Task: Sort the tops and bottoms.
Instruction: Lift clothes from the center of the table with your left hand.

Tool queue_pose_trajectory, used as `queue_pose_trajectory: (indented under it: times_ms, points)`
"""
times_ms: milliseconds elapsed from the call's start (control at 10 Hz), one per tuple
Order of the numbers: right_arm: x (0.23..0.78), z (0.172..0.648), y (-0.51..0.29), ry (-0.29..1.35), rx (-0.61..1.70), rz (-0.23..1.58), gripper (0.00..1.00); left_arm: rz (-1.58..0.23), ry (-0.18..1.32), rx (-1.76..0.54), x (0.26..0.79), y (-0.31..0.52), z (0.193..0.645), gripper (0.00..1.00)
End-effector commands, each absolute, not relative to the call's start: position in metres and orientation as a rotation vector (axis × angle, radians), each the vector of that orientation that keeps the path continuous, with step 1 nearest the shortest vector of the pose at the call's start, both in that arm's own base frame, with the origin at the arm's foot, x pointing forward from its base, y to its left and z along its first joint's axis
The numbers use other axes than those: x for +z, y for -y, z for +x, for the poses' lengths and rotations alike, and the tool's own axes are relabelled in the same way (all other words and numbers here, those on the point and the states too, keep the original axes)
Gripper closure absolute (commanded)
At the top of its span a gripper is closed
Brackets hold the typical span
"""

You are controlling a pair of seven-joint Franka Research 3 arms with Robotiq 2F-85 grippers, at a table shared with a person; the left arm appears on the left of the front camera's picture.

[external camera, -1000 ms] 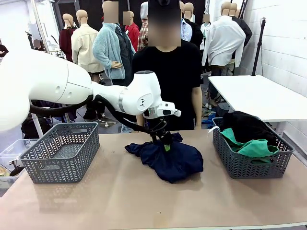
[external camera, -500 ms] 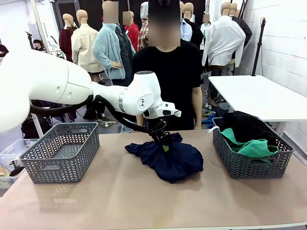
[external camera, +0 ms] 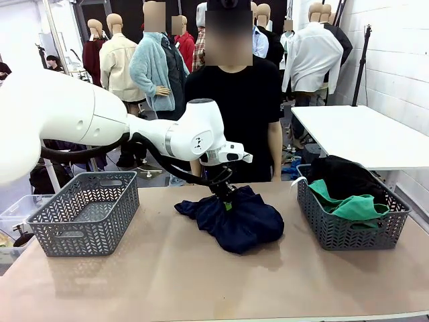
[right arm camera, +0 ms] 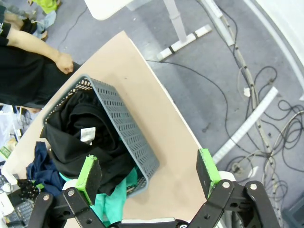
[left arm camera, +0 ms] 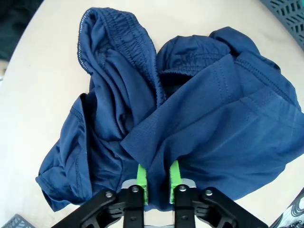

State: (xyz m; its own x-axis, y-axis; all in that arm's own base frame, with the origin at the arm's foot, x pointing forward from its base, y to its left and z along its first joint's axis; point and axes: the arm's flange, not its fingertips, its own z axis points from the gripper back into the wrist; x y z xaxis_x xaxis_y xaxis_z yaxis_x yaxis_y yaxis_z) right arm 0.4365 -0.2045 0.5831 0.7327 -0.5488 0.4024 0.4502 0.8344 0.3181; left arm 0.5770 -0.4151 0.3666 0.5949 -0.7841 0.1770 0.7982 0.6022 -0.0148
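Observation:
A crumpled navy blue garment with a gathered waistband lies mid-table. My left gripper reaches down into its top. In the left wrist view that gripper has its green pads closing on a fold of the navy fabric. The teal-green bottoms lie in the right basket beside a black garment. My right gripper hangs open high above that basket, nothing between its fingers.
An empty grey basket stands at the table's left. A person in black stands at the far edge behind the navy garment. Off the table's right edge, cables lie on the floor.
The left gripper's jaws have begun to close on the navy fabric. The right gripper stays open.

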Motion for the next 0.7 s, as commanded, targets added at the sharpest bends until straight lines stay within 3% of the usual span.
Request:
queue_pose_trajectory:
  times_ms: [0, 400, 600]
  points:
    - [0.583, 0.436, 0.204, 0.503, -0.542, 0.185, 0.0, -0.134, 0.15, -0.954, 0.369, 0.407, 0.572, 1.0]
    - [0.583, 0.436, 0.204, 0.503, -0.542, 0.185, 0.0, -0.159, 0.178, -0.985, 0.388, 0.409, 0.559, 1.0]
    - [0.583, 0.436, 0.204, 0.503, -0.542, 0.185, 0.0, -0.159, 0.286, -1.007, 0.432, 0.411, 0.54, 1.0]
